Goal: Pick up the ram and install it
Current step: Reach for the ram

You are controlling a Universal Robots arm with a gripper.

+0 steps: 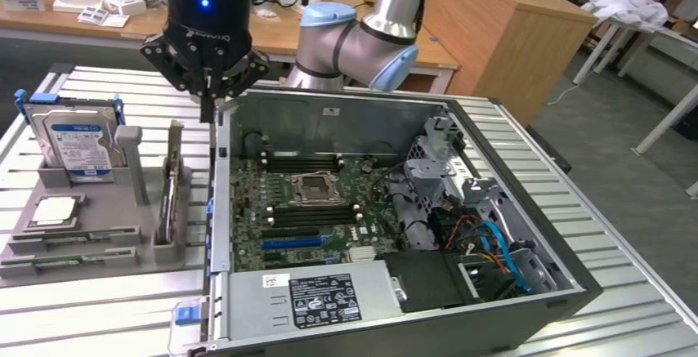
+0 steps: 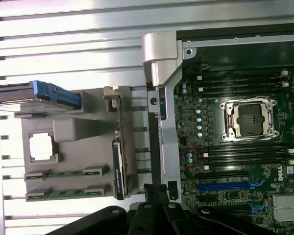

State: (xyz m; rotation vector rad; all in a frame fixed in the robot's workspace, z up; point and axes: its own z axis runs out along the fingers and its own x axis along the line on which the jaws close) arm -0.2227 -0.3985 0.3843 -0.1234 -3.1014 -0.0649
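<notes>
Two ram sticks, green and narrow, stand on edge in the front grooves of a grey holder (image 1: 109, 247): one ram stick (image 1: 77, 237) (image 2: 63, 173) and a second (image 1: 64, 264) (image 2: 63, 192) beside it. My gripper (image 1: 208, 114) (image 2: 156, 189) hangs shut and holds nothing. It is above the open computer case's wall (image 1: 218, 210), between the holder and the motherboard (image 1: 316, 210), well above and apart from the ram. Black memory slots (image 1: 306, 161) (image 2: 235, 83) flank the bare processor socket (image 1: 313, 185) (image 2: 249, 115).
The holder also carries an upright hard drive (image 1: 74, 140), a silver processor chip (image 1: 55, 210) (image 2: 41, 147) and an upright card (image 1: 172, 194). The case holds a power supply (image 1: 316, 296) and cables (image 1: 491, 243). Ribbed metal tabletop (image 1: 98, 316) surrounds everything.
</notes>
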